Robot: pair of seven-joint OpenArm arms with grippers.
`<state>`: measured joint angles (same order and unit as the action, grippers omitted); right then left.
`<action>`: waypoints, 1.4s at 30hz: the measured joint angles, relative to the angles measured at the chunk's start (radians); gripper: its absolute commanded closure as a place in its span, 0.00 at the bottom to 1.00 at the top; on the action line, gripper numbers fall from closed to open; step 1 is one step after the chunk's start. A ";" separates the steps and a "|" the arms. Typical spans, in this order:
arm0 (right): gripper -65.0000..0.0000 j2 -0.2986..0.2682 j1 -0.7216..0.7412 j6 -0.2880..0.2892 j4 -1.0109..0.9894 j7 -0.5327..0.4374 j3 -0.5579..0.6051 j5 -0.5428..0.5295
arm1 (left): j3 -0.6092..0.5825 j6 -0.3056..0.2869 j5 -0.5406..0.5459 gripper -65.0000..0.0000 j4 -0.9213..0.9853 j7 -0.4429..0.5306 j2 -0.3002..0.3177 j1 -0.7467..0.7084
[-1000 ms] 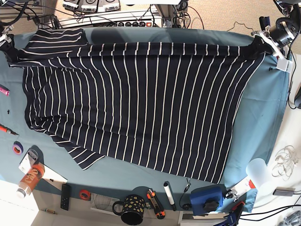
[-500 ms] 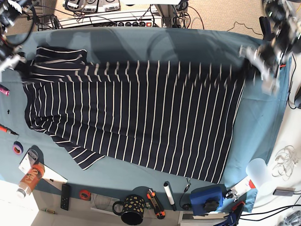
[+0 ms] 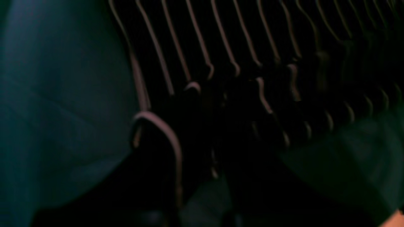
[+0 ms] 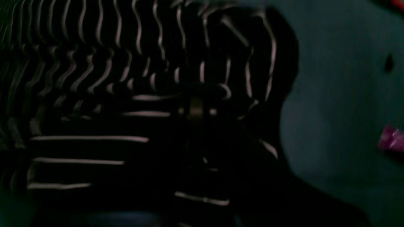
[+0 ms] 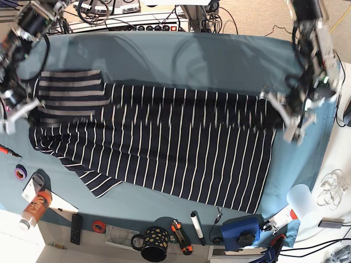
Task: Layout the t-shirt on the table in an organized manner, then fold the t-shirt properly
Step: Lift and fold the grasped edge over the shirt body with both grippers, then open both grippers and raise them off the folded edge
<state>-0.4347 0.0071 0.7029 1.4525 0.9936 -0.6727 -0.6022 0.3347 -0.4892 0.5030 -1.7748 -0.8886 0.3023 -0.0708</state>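
Note:
The dark navy t-shirt (image 5: pixel 164 142) with thin white stripes lies spread on the teal table (image 5: pixel 164 55). Its far edge is lifted and drawn toward the front, and a sleeve (image 5: pixel 74 90) lies folded at the back left. My left gripper (image 5: pixel 277 109) is shut on the shirt's far right corner. My right gripper (image 5: pixel 24 107) is shut on the far left corner. The left wrist view shows bunched striped fabric (image 3: pixel 221 47) over teal cloth (image 3: pixel 63 94). The right wrist view shows rippled fabric (image 4: pixel 94 63) beside the table (image 4: pixel 331 94). The fingers are lost in the dark there.
Along the front edge are an orange bottle (image 5: pixel 34 208), tape rolls (image 5: pixel 21 172), a remote (image 5: pixel 77 228), a dotted mug (image 5: pixel 153 244), a marker (image 5: pixel 196 227) and a blue device (image 5: pixel 241 230). A plastic cup (image 5: pixel 300 197) stands at the right. A power strip (image 5: pixel 153 26) lies behind.
Both grippers have moved from the table's far corners toward the front, drawing the shirt's far edge with them. More bare teal cloth shows at the back.

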 measured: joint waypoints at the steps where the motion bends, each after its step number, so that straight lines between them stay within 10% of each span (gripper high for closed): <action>1: 1.00 0.000 0.008 -0.002 -0.004 -0.029 0.014 0.035 | -0.007 0.000 -0.013 1.00 0.010 0.000 0.000 0.021; 26: 1.00 0.003 0.238 0.001 -0.392 -0.187 0.038 0.186 | -0.037 -0.016 -0.043 1.00 0.414 0.100 -0.003 0.267; 32: 0.66 0.002 0.238 -0.006 -0.392 -0.183 0.038 0.182 | -0.037 -0.003 -0.053 0.55 0.414 0.145 0.000 0.267; 42: 0.66 -0.070 0.243 -0.007 -0.356 -0.066 0.008 -0.092 | -0.029 0.000 0.038 0.55 0.390 0.119 0.000 0.266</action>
<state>-0.5049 0.2497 0.6960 1.0966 0.9279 -0.6647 -0.6937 0.3054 -0.4892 0.5407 -1.3846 -0.7696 0.3019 0.1955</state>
